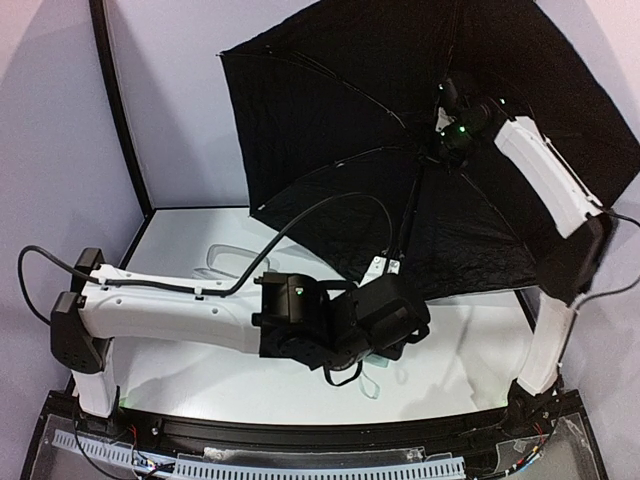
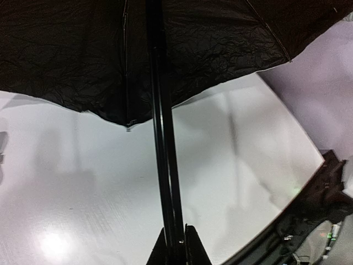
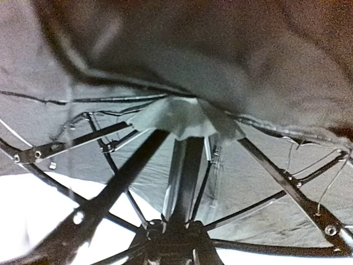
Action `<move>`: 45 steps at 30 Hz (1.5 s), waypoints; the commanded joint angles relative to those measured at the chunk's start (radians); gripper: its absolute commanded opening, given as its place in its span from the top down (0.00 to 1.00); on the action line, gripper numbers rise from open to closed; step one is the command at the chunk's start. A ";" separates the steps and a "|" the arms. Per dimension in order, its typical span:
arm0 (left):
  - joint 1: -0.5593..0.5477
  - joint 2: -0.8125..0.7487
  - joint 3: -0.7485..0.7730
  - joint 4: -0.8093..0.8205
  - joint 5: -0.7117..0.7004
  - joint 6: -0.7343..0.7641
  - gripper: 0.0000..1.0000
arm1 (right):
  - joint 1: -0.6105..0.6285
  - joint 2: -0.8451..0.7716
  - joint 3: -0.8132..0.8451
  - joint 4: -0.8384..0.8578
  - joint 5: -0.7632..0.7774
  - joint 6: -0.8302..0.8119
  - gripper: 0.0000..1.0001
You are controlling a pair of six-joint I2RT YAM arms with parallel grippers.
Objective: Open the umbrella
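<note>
Left wrist: left claw (image 2: 176, 231) pinching shaft (image 2: 165, 165), steadying umbrella (image 2: 66, 55) opened above it
Right claw (image 1: 447, 120): sitting at rib hub (image 3: 172, 234), can't tell its grip

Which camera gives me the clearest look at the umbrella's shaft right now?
Left wrist: the shaft runs the frame's whole height, from the left gripper up into the canopy. The top view shows only a thin stretch beneath the canopy; the right wrist looks along it, foreshortened among ribs.
</note>
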 commanded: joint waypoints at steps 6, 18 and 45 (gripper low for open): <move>-0.098 0.003 -0.154 0.121 -0.314 0.250 0.99 | -0.129 -0.196 -0.498 1.615 -0.438 0.294 0.75; -0.031 0.009 -0.215 1.017 -0.539 0.781 0.99 | -0.020 -0.478 -0.901 1.658 -0.700 0.314 0.16; -0.033 0.029 -0.107 0.831 -0.626 0.553 0.99 | 0.051 -0.745 -1.197 1.886 -0.355 0.262 0.30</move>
